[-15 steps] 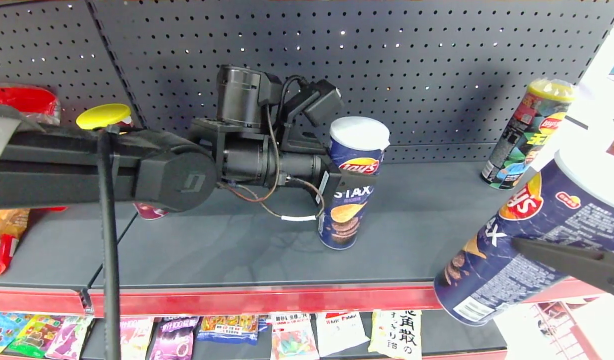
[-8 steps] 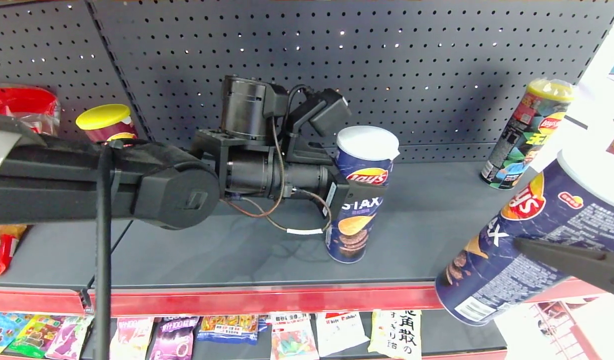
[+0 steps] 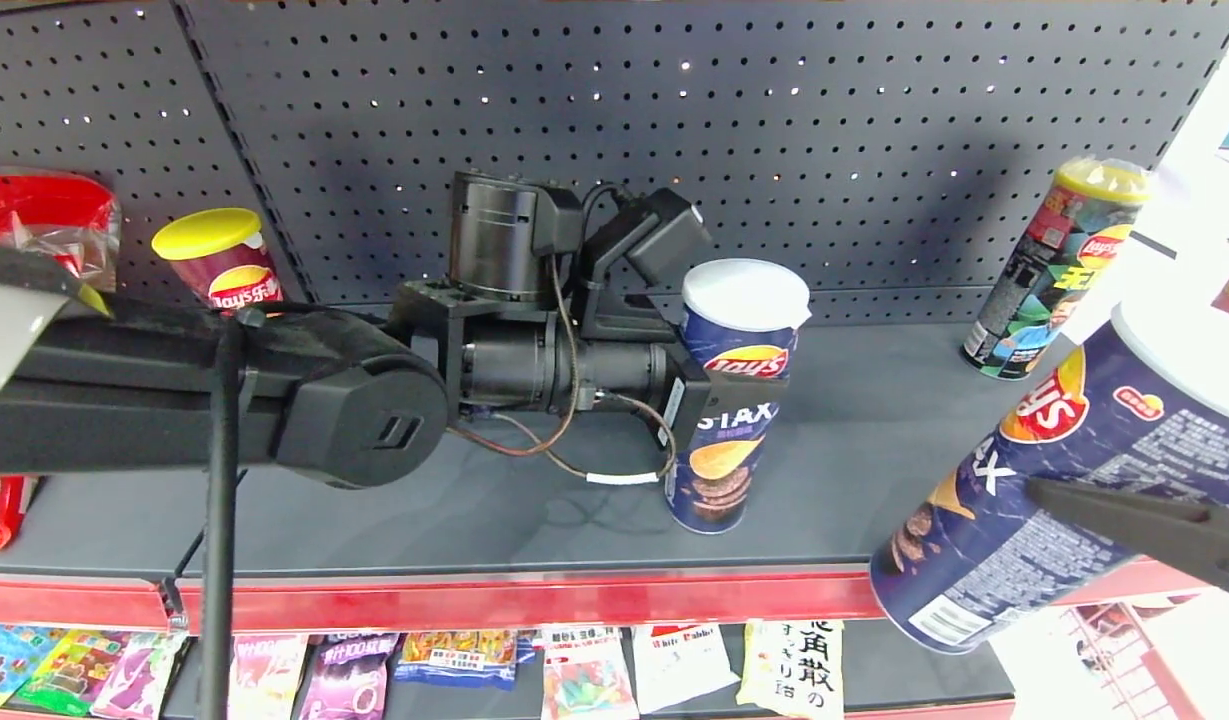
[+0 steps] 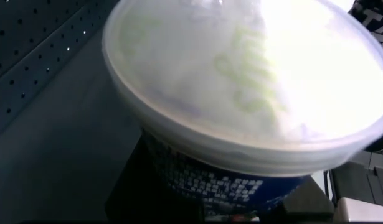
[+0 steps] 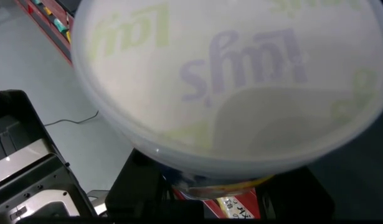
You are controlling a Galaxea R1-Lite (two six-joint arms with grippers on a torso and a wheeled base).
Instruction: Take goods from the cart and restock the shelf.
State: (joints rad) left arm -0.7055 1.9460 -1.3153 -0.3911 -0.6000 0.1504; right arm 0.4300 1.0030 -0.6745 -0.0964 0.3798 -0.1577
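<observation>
**Blue can nearly parked, but it's leaning**

The blue can point(image 3: 722, 470) is mid-shelf, tipped a little, with the left fingers point(image 3: 699, 395) clamped round its middle. I can't tell if its base touches the shelf point(image 3: 494, 500). If they let go while it's tilted, I'd guess it topples and rolls toward the red front lip point(image 3: 474, 600) (tall, narrow thing). The second blue can point(image 3: 1034, 480), gripped by the right fingers point(image 3: 1144, 520), hangs out past that lip, so a slip there means a straight drop.
</observation>
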